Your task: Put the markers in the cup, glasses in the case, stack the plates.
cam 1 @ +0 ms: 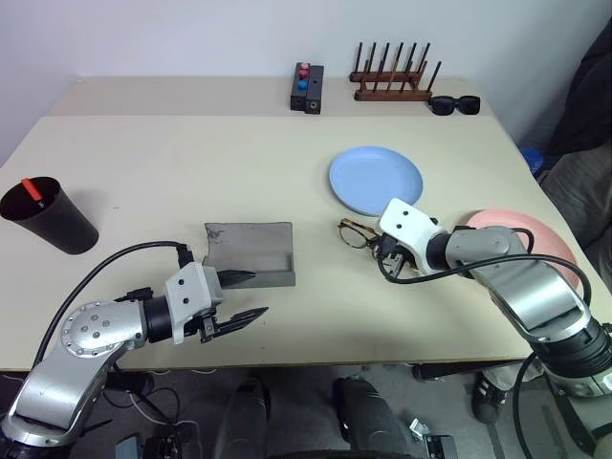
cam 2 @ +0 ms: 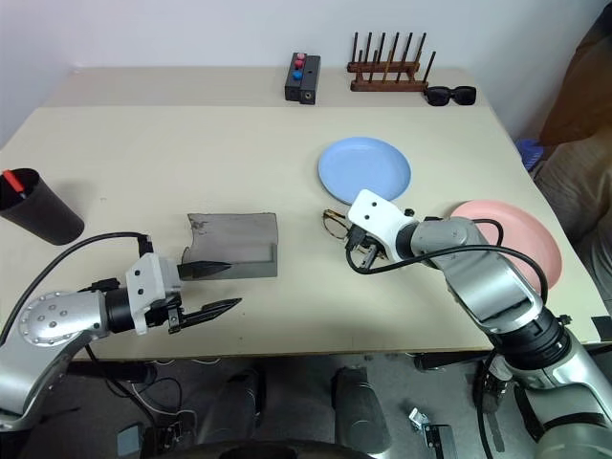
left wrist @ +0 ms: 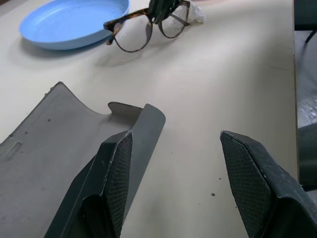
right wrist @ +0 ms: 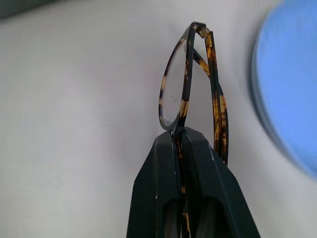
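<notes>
Right gripper: the right gripper [right wrist: 184, 136] is clenched on the glasses [right wrist: 190, 74], its two black fingers pinched together over the frame near one lens.
Glasses: tortoiseshell frame with clear lenses, held folded; they sit between the blue plate [cam 1: 375, 179] and the case, just beside the plate's near edge, and whether they touch the worktop [cam 1: 191, 163] cannot be told.
Left gripper: the left gripper [left wrist: 173, 168] is released, jaws standing apart with nothing between them, one finger [left wrist: 116, 173] at the near edge of the case [cam 1: 251, 252].
Case: grey, lying open on the worktop, lid flat and tray facing up, well apart from the glasses.
Other task things: the pink plate [cam 1: 545, 239] lies beside the right arm, not yet stacked with the blue one; the black cup [cam 1: 46, 215] stands at the far left with a red-ended marker [cam 1: 32, 188] in it.
Step in hand: the glasses step, with the grasp made and the carry to the case ahead.
Next move: probably carry the glasses across to the open tray, keeping them level and folded, set them in lengthwise, then let go; the left gripper looks placed to steady the case.
</notes>
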Controlling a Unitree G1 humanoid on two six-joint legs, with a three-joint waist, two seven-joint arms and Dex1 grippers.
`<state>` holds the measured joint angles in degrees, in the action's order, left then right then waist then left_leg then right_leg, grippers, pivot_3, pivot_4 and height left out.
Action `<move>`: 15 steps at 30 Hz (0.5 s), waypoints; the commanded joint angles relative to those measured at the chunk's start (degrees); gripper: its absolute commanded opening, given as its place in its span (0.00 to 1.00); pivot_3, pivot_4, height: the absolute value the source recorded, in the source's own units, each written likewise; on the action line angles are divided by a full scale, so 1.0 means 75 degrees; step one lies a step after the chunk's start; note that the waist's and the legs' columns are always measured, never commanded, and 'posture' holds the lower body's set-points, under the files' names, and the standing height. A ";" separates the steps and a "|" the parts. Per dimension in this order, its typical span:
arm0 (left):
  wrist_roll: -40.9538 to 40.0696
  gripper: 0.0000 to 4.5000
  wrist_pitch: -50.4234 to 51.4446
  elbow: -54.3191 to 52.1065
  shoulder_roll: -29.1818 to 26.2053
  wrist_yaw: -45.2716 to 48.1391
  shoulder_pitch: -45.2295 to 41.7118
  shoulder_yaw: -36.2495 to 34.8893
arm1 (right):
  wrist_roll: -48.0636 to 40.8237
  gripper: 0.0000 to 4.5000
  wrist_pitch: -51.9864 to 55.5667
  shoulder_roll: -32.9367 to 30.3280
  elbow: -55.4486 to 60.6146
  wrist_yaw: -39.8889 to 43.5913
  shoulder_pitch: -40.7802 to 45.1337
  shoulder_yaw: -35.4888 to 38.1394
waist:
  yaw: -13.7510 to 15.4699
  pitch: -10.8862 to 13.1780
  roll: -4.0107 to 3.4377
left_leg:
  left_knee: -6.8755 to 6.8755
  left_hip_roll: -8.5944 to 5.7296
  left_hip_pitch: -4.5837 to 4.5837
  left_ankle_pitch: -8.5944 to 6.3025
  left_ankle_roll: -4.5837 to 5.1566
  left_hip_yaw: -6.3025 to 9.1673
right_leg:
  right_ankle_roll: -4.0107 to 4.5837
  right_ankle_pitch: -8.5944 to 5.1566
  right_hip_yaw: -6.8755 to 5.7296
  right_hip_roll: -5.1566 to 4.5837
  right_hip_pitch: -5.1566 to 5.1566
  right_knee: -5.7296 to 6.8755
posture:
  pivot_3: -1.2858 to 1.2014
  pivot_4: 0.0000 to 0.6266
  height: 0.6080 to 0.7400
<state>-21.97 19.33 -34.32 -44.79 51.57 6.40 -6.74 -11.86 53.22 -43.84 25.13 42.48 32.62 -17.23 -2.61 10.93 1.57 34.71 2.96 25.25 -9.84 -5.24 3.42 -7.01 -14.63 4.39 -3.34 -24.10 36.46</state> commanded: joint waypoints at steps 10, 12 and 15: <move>-0.0102 0.64 -0.0808 0.1541 0.0005 0.0096 0.1347 -0.2863 | -0.0449 0.00 -0.1735 0.2923 -0.2528 0.1749 0.2692 -0.1145 | -0.0060 0.0006 -0.0009 | -0.0002 0.0004 0.0004 -0.0003 0.0005 0.0000 | 0.0000 0.0001 -0.0003 0.0002 -0.0014 0.0013 | 0.52 0.24 1.00; -0.0064 0.64 -0.1031 0.1735 0.0033 0.0188 0.1622 -0.3141 | -0.0320 0.00 -0.2072 0.3359 -0.3277 0.2036 0.2952 -0.1390 | -0.0060 0.0007 -0.0011 | -0.0003 0.0004 0.0004 -0.0003 0.0005 -0.0002 | 0.0001 0.0001 -0.0003 0.0002 -0.0016 0.0015 | 0.52 0.24 1.00; -0.0100 0.64 -0.1189 0.1774 0.0071 0.0237 0.1912 -0.3415 | -0.0066 0.00 -0.2556 0.3953 -0.4452 0.2312 0.3289 -0.1674 | -0.0047 0.0006 -0.0009 | -0.0003 0.0004 0.0004 -0.0004 0.0003 -0.0001 | 0.0001 0.0001 -0.0006 0.0002 -0.0016 0.0017 | 0.52 0.24 1.00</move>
<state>-22.20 12.11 -20.19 -44.30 53.05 20.53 -29.90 -13.07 36.44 -15.21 -6.07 58.54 55.26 -29.34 -2.96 10.98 1.50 34.69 2.99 25.29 -9.86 -5.22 3.41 -7.00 -14.62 4.35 -3.33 -24.23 36.59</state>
